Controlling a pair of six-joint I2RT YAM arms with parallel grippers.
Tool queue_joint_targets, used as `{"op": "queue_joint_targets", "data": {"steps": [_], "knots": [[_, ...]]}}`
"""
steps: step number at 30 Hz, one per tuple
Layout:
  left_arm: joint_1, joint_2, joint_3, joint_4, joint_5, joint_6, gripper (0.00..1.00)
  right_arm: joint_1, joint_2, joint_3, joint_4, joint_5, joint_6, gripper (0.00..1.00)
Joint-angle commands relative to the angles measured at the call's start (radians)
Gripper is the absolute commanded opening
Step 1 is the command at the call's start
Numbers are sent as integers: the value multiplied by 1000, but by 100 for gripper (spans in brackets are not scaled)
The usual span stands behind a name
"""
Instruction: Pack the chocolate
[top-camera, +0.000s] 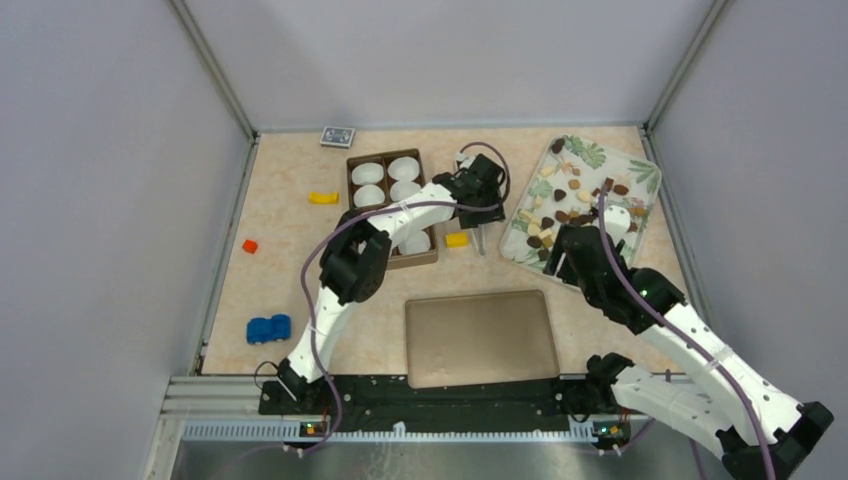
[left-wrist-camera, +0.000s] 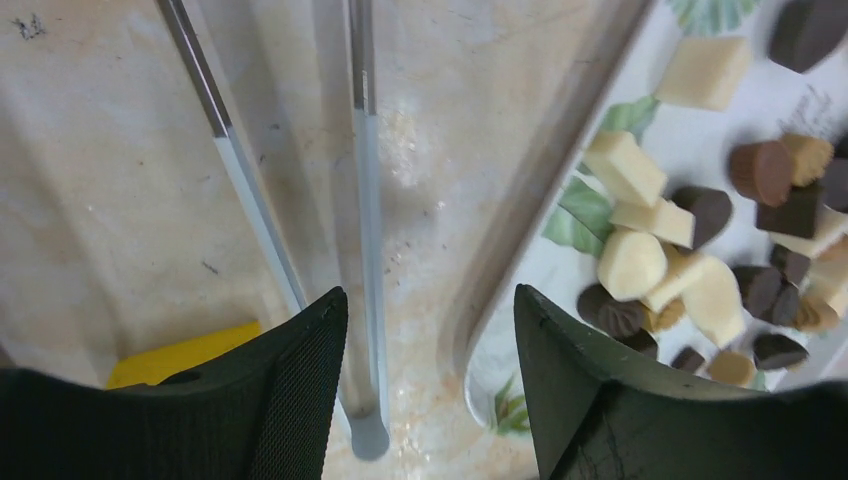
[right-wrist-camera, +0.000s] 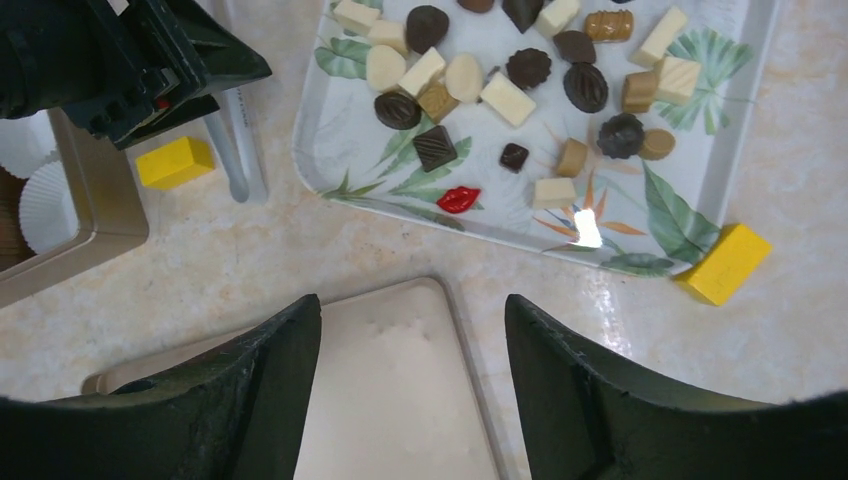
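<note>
The chocolate (top-camera: 575, 185) is many small dark, brown and cream pieces scattered on a leaf-print tray (top-camera: 645, 165) at the back right. My left gripper (top-camera: 480, 222) stands open just left of that tray. In the left wrist view its fingers (left-wrist-camera: 428, 292) straddle metal tongs (left-wrist-camera: 365, 250), with the chocolate (left-wrist-camera: 632, 265) to their right. My right gripper (right-wrist-camera: 412, 300) is open and empty. It hovers over the far right corner of the flat brown lid (right-wrist-camera: 400, 400), with the chocolate (right-wrist-camera: 508, 100) beyond it.
A brown box (top-camera: 428, 260) holding white paper cups sits left of the left gripper. The lid (top-camera: 480, 338) lies at the near centre. Yellow blocks (top-camera: 456, 240) (top-camera: 322, 197) (right-wrist-camera: 725, 263), a red piece (top-camera: 250, 245), a blue toy (top-camera: 268, 328) and a card deck (top-camera: 338, 136) lie around.
</note>
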Motion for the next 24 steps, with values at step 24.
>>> {"op": "queue_joint_targets", "data": {"steps": [24], "knots": [[312, -1153, -811, -52, 60, 253, 82, -70, 882, 529, 372, -390, -335, 96]]}}
